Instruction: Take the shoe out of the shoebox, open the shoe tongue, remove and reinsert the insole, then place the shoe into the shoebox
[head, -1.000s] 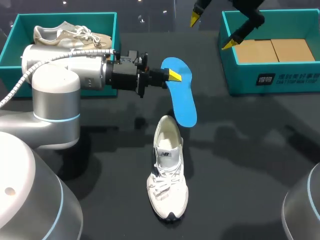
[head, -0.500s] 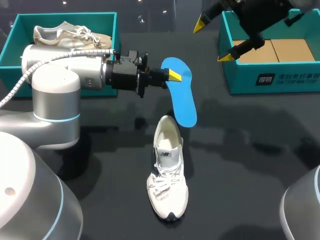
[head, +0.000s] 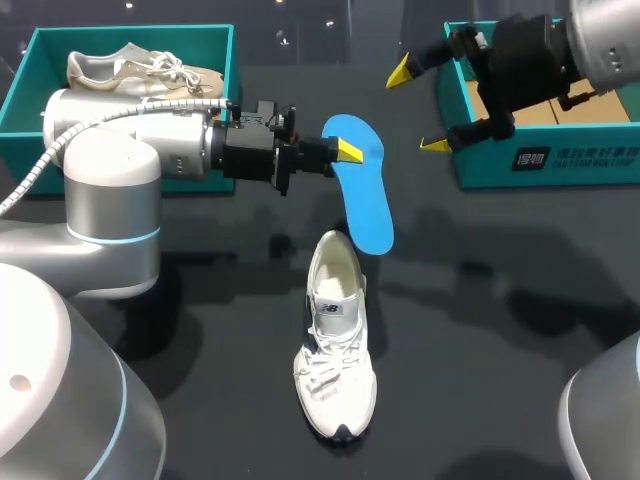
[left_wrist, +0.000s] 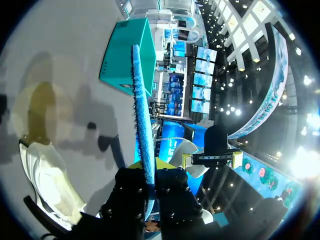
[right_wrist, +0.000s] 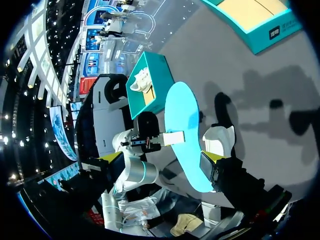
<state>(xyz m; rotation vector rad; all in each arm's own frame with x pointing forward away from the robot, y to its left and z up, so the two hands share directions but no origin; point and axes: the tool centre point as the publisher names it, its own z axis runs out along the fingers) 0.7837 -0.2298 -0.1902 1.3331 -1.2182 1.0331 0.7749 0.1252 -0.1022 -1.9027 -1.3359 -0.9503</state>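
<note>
Insole (head: 365, 200) clamped in left gripper (head: 349, 151), poised over shoe (head: 335, 340), seemingly for reinsertion; right gripper (head: 417, 109) spread wide, empty.

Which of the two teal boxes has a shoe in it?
The left box: a pale laced shoe lies inside it. The right box shows only a bare brown cardboard floor.

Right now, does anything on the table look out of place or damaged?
Nothing stands out. The blue insole is out of the white shoe, clamped in the left gripper, as the job expects; the shoe sits upright.
</note>
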